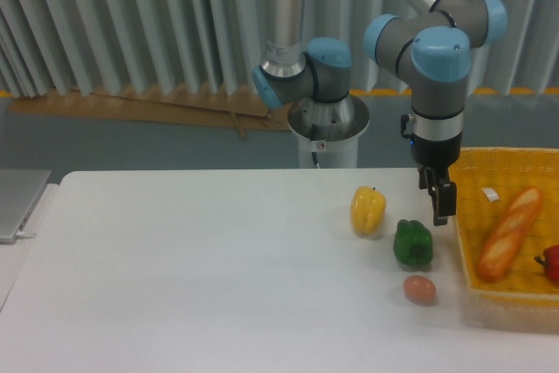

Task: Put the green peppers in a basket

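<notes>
Your green pepper [413, 244] sits on the white table [192, 268], untouched, between the yellow pepper [368, 210] behind it and a small brown egg [420, 288] in front, and just beside the near-left wall of the basket [464, 251]. The gripper [443, 207] hangs above and slightly to the right of it, fingers pointing down, carrying nothing. You see the fingers edge-on from here, so you cannot tell how far apart they stand.

The basket is close on the right (it already holds a long bread loaf [510, 231] and something red [550, 264] at the frame edge), so the carry looks short once you have a grip.

The step in hand appears to be lining up over the pepper before descending. You likely need to shift left and toward the camera to centre on it. Mind the crowding: the egg and yellow pepper both lie near, and a wide approach could knock either one. The pepper's glossy, lobed skin may slip, so aim to close across its broad body.
</notes>
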